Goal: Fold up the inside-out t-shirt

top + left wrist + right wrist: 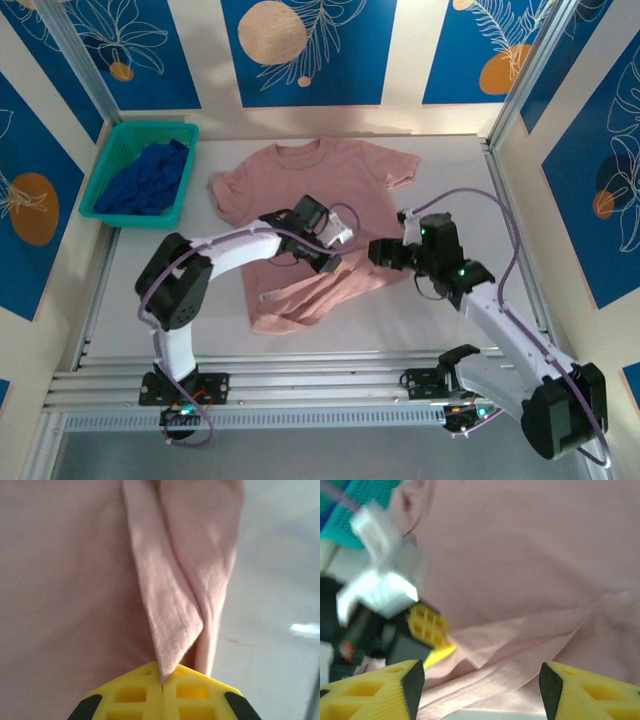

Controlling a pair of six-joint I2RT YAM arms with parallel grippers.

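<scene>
The inside-out t-shirt (330,180) is dusty pink and lies mid-table, collar to the far side, its lower part rumpled and folded up. My left gripper (330,262) sits over that lower part, shut on a pinched fold of the t-shirt (170,605), which rises from between the yellow fingertips (195,690). My right gripper (378,250) hovers at the shirt's right lower edge. It is open (480,687) with nothing but the t-shirt's (520,555) hem folds below it. The left gripper's yellow fingers (427,627) show just ahead of it.
A teal basket (110,150) at the far left holds a dark blue garment (148,178). Bare white table (440,310) lies to the right and near side of the shirt. Metal rails (300,385) run along the near edge; patterned walls close three sides.
</scene>
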